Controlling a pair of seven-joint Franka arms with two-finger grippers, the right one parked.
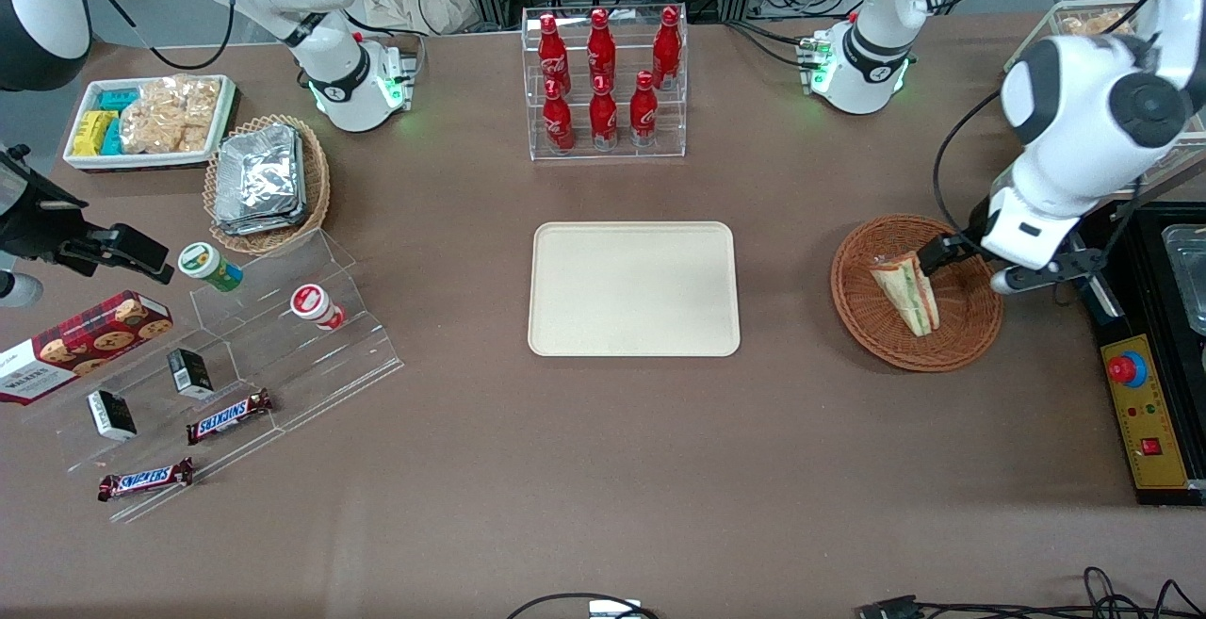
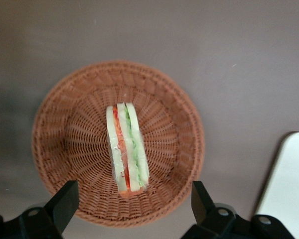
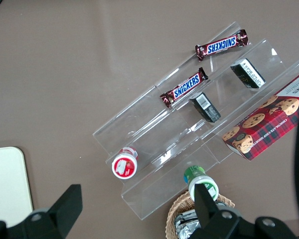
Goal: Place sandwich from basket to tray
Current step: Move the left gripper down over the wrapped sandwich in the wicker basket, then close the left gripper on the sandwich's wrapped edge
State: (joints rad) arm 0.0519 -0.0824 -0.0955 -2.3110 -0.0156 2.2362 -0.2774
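The hand (image 2: 132, 201) hangs over the basket (image 1: 961, 336) with its two black fingers (image 2: 65, 199) spread wide, the gap between them narrower than the basket, gripping nothing. Between them and well below lies the sandwich (image 2: 127, 148), resting in the middle of the basket and clear of both fingers. It is a wedge of white bread on its edge, with stripes of red, orange and green filling under clear wrap. The basket is round, shallow and woven of reddish-brown wicker in rings. Nothing covers the sandwich or stands between it and the hand.

Near the basket, toward the parked arm's end of the brown matte worktop (image 1: 603, 468), lies the tray (image 1: 633, 288), a flat cream rectangle with rounded corners and a low rim, bare. Farther from the hand than the tray, a clear rack (image 1: 606, 143) holds red bottles (image 1: 603, 115).
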